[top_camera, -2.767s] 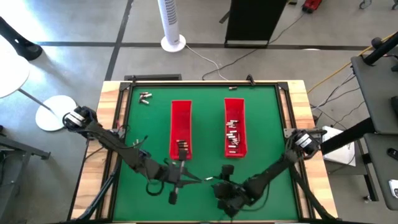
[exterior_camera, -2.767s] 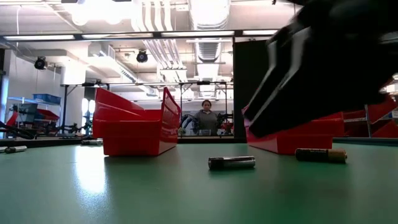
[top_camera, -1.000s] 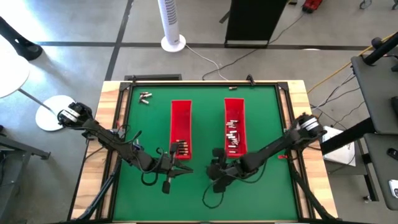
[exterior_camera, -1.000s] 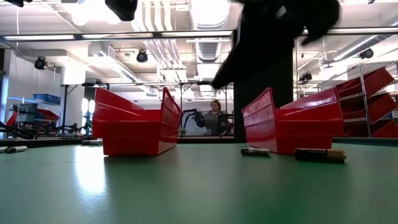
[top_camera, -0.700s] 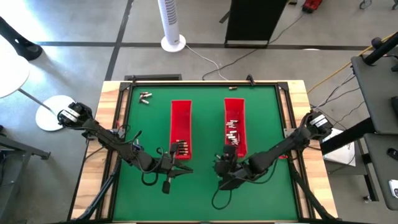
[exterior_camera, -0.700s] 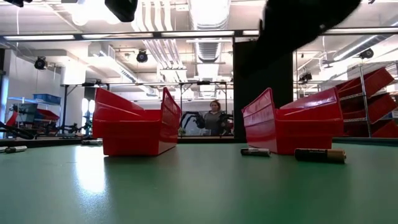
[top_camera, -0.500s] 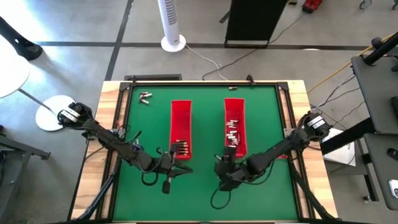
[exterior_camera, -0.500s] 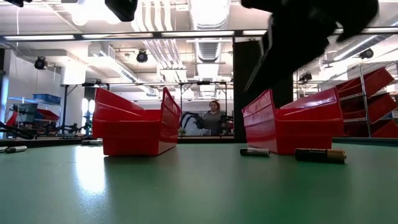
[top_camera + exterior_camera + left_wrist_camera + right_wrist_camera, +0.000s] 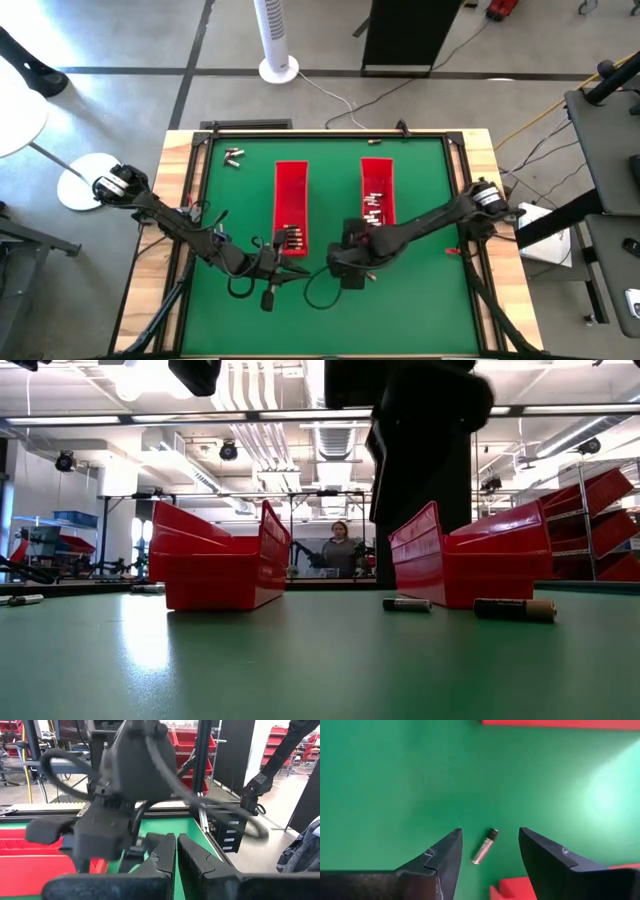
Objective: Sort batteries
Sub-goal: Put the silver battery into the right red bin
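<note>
Green felt-topped table (image 9: 230, 210) with wooden rim, workshop floor, white tower fan (image 9: 277, 40) behind. Two long red plastic trays (image 9: 290, 205) hold small silvery or dark batteries (image 9: 375, 215); one lies loose (image 9: 484, 847) below the right gripper's (image 9: 489, 851) spread fingers. Left gripper (image 9: 176, 851) pressed together, empty, beside the left tray's near end.

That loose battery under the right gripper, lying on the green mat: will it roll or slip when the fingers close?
The battery is a small smooth metal cylinder lying on its side on flat felt, so a nudge from one finger would probably roll it. The right gripper is still above it with part-open jaws, which should trap it. It looks rigid, though its smooth casing may slip.
</note>
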You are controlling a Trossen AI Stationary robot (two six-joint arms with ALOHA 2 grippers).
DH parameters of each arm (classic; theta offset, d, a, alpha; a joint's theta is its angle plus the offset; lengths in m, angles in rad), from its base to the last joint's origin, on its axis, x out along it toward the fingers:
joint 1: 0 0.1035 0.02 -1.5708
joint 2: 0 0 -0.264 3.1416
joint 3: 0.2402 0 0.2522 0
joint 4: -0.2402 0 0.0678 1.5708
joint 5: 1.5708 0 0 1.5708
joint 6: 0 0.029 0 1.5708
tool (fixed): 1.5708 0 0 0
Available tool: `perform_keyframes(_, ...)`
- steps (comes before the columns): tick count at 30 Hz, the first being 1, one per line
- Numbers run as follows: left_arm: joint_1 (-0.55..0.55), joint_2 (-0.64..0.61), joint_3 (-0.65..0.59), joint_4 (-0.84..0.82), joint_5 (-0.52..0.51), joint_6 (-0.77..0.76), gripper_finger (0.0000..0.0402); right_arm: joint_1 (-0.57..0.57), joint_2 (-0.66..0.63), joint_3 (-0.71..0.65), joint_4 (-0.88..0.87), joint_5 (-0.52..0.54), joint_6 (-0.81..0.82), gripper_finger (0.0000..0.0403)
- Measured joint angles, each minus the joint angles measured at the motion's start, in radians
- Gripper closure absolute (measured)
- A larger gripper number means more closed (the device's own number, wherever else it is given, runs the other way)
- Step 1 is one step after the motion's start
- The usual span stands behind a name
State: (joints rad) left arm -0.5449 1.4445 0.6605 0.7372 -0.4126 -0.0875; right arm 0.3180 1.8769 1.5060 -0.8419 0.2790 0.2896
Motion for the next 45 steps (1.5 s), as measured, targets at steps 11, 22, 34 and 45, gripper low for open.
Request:
perform_keyframes(11,0.000,0.000,0.000,-0.021,-0.002,0.000,0.0402,-0.115,0.055,0.078,-0.096,-0.129,-0.023,0.0207)
perform_keyframes(22,0.001,0.000,0.000,-0.037,0.004,0.000,0.0402,-0.126,0.137,0.079,-0.097,-0.160,-0.092,0.0200)
perform_keyframes(34,0.003,0.000,0.000,-0.048,0.001,0.000,0.0402,-0.135,0.160,0.079,-0.102,-0.229,-0.056,0.0202)
perform_keyframes(45,0.003,0.000,0.000,-0.045,0.002,0.000,0.0402,-0.136,0.219,0.079,-0.135,-0.240,-0.066,0.0209)
